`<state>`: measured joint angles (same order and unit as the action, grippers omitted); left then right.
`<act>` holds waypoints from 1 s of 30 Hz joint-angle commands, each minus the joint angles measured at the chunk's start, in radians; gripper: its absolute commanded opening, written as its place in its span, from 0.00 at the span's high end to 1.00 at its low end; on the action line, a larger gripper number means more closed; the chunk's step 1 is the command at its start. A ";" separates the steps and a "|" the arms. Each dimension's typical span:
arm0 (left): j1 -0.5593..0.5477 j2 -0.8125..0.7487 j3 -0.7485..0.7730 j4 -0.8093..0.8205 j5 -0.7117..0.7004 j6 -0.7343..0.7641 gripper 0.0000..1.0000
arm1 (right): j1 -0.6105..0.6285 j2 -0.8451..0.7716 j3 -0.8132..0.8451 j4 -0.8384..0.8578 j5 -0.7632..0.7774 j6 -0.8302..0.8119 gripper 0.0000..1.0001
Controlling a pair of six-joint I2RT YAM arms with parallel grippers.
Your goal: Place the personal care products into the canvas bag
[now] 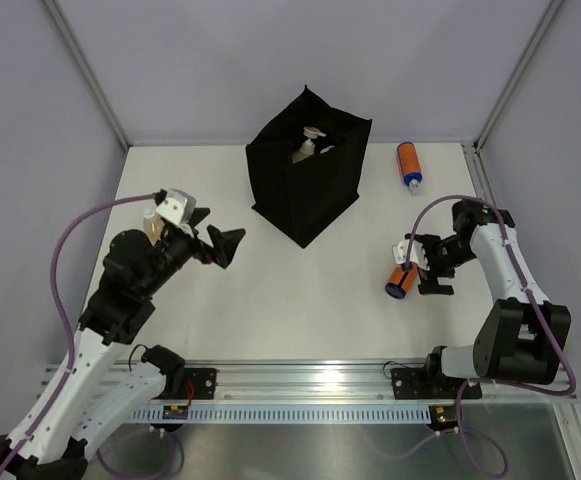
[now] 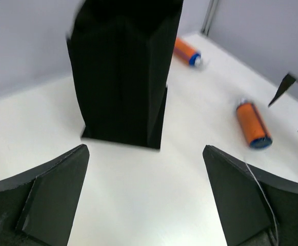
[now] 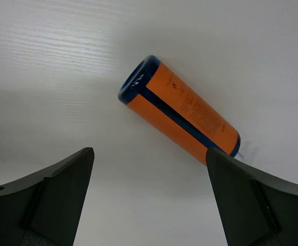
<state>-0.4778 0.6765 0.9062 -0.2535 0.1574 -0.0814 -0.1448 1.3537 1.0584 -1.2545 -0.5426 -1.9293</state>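
Right gripper (image 3: 149,154) spread wide, hovering by the orange bottle (image 3: 179,110)
Looks stiff, light, probably rolls, so I'd pinch it mid-body. Left gripper (image 2: 146,148) spread too, empty.

A white table (image 1: 300,300) has grey walls (image 1: 270,60) behind and a metal rail (image 1: 300,376) in front.

Print on the orange cylinder (image 3: 182,115) is unreadable.

A robotics lab cell: white table (image 1: 300,290) walled by plain grey panels (image 1: 30,100) (aluminium-framed), with a slotted mounting rail (image 1: 300,375).
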 commanded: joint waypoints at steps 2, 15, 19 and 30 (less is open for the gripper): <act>0.005 -0.049 -0.186 -0.039 -0.005 -0.047 0.01 | 0.079 0.054 0.009 0.121 0.107 -0.232 0.01; 0.005 0.006 -0.171 -0.099 -0.022 -0.072 0.01 | 0.218 0.228 -0.051 0.282 0.286 -0.188 0.00; 0.005 -0.008 -0.178 -0.096 -0.027 -0.072 0.01 | 0.228 0.289 -0.067 0.336 0.366 -0.159 0.02; 0.005 -0.020 -0.178 -0.098 -0.036 -0.074 0.01 | 0.234 0.302 -0.093 0.382 0.339 0.033 0.30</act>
<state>-0.4774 0.6674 0.6998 -0.3805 0.1352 -0.1425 0.0769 1.6665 0.9718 -0.8791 -0.1978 -1.9556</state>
